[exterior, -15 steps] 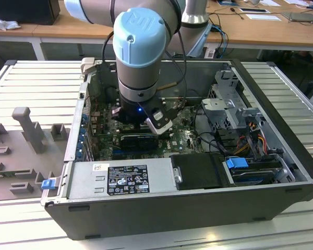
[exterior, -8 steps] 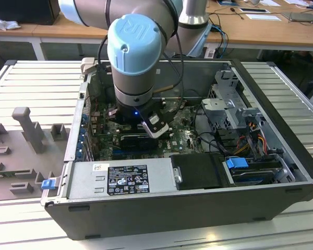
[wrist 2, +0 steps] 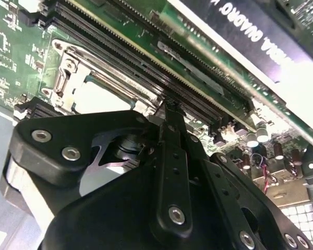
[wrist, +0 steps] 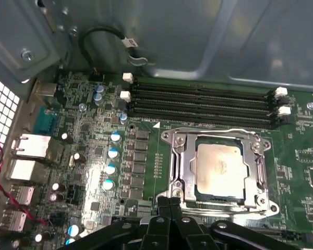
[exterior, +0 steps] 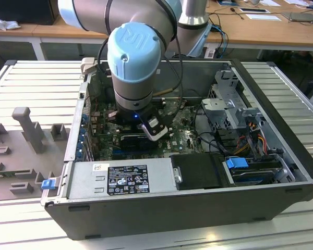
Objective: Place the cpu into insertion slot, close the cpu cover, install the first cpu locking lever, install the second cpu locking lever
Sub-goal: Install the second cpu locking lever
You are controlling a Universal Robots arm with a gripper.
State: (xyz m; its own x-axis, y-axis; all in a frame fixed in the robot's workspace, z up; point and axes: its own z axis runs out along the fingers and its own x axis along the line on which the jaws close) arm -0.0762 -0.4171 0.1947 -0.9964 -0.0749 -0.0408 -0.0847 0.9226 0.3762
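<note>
We see a ribbed grey metal table [exterior: 292, 78] carrying an open computer case [exterior: 198, 208], with wooden desks [exterior: 52, 31] behind it. Grey moulded fixtures [exterior: 28, 130] sit on the table towards the exterior view's left edge. Inside the case, a silver power supply [exterior: 120, 179] lies along the near wall, and a drive cage [exterior: 235, 104] with coloured cables [exterior: 250, 138] fills the side at the exterior view's right. The arm [exterior: 133, 57] reaches down at a slant into the middle of the case, over the green circuit board [wrist: 94, 156].

In the first wrist view, four long black memory slots [wrist: 203, 104] run parallel just beside one side of the insertion slot [wrist: 219, 172], and rows of small silver-and-blue capacitors [wrist: 112, 153] stand on another side. A black cable [wrist: 101, 39] loops off the case wall further away.

The cpu [wrist: 220, 165] lies flat in the insertion slot, its pale silvery-grey square top facing up and its edges square with the socket. The cpu cover [wrist: 181, 166], a metal frame, lies down around it, with the chip showing through its window. A thin wire lever [wrist: 208, 131] runs along the side nearest the memory slots.

The end effector [wrist: 169, 205] sits just at the socket's edge opposite the memory slots, its black fingers [wrist: 161, 208] pressed together with nothing between them.
</note>
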